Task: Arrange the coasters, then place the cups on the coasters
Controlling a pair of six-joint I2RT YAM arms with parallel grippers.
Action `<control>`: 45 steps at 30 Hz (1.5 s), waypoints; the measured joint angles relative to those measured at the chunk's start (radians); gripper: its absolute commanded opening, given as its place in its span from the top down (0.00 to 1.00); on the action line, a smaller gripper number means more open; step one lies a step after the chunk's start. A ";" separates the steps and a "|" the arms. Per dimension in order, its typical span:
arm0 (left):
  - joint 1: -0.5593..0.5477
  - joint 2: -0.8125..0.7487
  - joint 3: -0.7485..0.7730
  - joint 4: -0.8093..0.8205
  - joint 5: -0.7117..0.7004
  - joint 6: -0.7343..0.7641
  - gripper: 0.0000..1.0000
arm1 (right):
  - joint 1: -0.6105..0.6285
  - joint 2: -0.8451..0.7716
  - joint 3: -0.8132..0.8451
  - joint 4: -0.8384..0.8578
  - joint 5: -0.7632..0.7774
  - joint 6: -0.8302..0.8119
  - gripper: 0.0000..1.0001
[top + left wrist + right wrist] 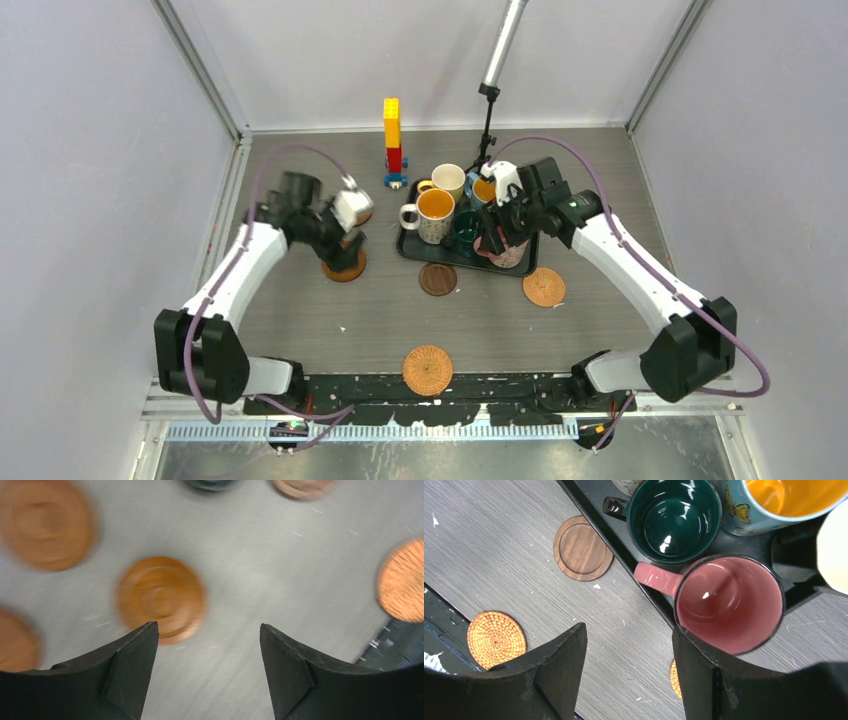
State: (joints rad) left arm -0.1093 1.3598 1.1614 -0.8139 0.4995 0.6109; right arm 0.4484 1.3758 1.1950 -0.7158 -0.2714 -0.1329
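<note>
1. The left gripper point(207, 630) hangs over the left part of the grey tabletop point(380, 320), its jaws spread apart with nothing between them.
2. Below it lie three glossy brown round wooden coasters point(161, 599), blurred in the left wrist view. One sits just beyond the tip of one finger.
3. The right gripper point(629, 630) hovers at the near edge of the black rectangular tray point(591, 495). Its jaws are open with nothing held, and one finger is just beside the rim of the pink ceramic mug point(729, 605).
4. The pink mug stands in the tray's near right corner, with the dark teal mug point(674, 517) just beside it. The blue mug with orange interior point(784, 500), the white patterned mug point(435, 212) and the cream-yellow mug point(448, 180) are also in the tray.
5. The dark brown round coaster point(581, 547) lies on the tabletop just beside the tray's near edge. One light tan woven coaster point(543, 287) lies near the tray's near right corner. The other woven coaster point(427, 369) is well apart, at the tabletop's near edge.
6. A yellow-red-blue toy brick tower point(392, 140) stands upright behind the tray.
</note>
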 measured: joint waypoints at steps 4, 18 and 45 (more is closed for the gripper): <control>-0.259 -0.064 -0.220 0.015 0.002 -0.036 0.24 | -0.016 -0.085 -0.019 -0.017 0.003 0.001 0.32; -0.909 0.078 -0.330 0.301 -0.220 -0.224 0.24 | -0.038 -0.182 -0.101 -0.060 0.039 0.004 0.32; -0.586 0.016 -0.436 0.213 -0.326 -0.093 0.50 | -0.043 -0.219 -0.129 -0.078 0.045 0.000 0.32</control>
State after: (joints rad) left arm -0.6949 1.3754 0.7254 -0.6010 0.1734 0.5182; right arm 0.4053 1.1564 1.0657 -0.7940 -0.2268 -0.1329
